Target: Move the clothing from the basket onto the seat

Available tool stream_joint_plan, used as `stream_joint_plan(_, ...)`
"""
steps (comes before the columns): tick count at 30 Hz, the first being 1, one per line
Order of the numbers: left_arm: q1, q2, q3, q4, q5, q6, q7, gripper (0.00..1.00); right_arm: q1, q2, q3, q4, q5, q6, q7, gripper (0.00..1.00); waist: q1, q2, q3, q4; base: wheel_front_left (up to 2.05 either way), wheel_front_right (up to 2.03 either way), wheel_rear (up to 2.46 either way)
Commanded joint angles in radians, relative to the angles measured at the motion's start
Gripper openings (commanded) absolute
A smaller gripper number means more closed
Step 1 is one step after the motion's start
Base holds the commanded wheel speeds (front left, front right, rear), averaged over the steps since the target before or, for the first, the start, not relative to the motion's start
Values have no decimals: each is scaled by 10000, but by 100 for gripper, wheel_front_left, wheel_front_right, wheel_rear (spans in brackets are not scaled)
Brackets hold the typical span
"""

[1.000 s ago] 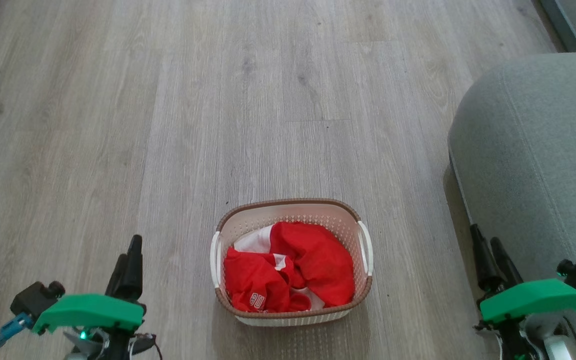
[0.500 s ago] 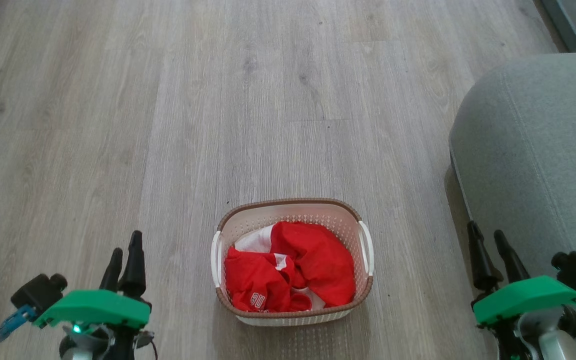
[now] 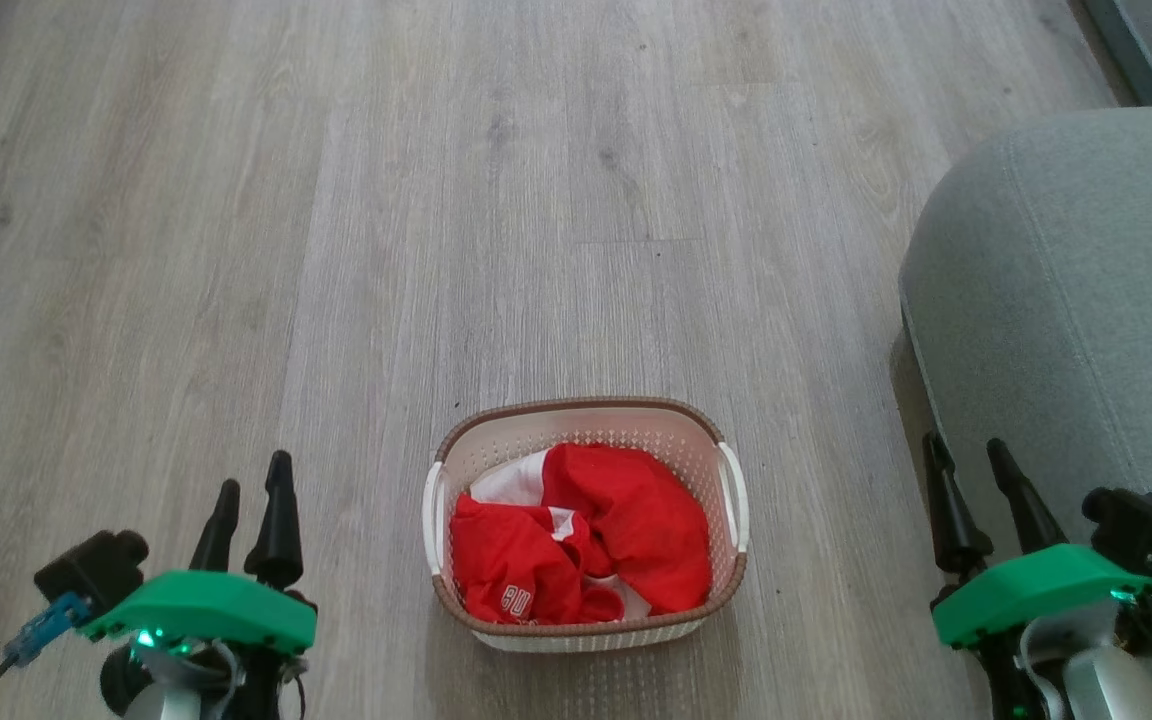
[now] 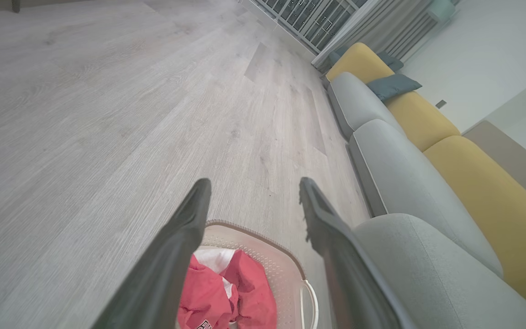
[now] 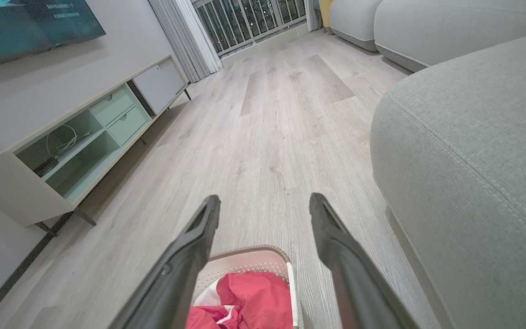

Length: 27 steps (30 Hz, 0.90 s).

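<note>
The red clothing (image 3: 576,535) with white panels and small white letters lies bunched inside the cream basket (image 3: 584,413), which stands on the wood floor in the head view's lower middle. The grey seat (image 3: 1086,300) fills the right side, its rounded edge near the basket. My left gripper (image 3: 254,472) stands open to the basket's left, clear of it. My right gripper (image 3: 964,448) is open between basket and seat, empty. The left wrist view shows the clothing (image 4: 226,297), the basket (image 4: 281,260) and the seat (image 4: 427,269). The right wrist view shows the clothing (image 5: 244,297), the basket (image 5: 244,256) and the seat (image 5: 473,151).
More grey and yellow sofa sections (image 4: 409,119) run along the far wall beyond the seat. A low media cabinet (image 5: 76,141) with open shelves stands on the opposite side under a screen (image 5: 25,23). Bare wood floor (image 3: 536,200) stretches ahead of the basket.
Both grippers have turned: each one's two fingers now stand visibly apart. The left gripper shifted slightly right, the right slightly left. Basket and clothing have not moved.
</note>
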Motion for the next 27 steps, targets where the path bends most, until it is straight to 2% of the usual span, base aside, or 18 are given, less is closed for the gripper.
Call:
stream_joint_plan(1, -549, 109, 202, -382, 372, 44, -153, 100, -467, -225, 193, -413, -394, -1, -164, 100, 0, 0, -4, -3, 0, 0, 0)
stream_joint_plan(27, -612, 130, 314, -519, 3115, 213, -884, 100, -398, -269, 481, -301, -2772, -2, -904, 100, -1, 0, -48, -46, 0, 0, 0)
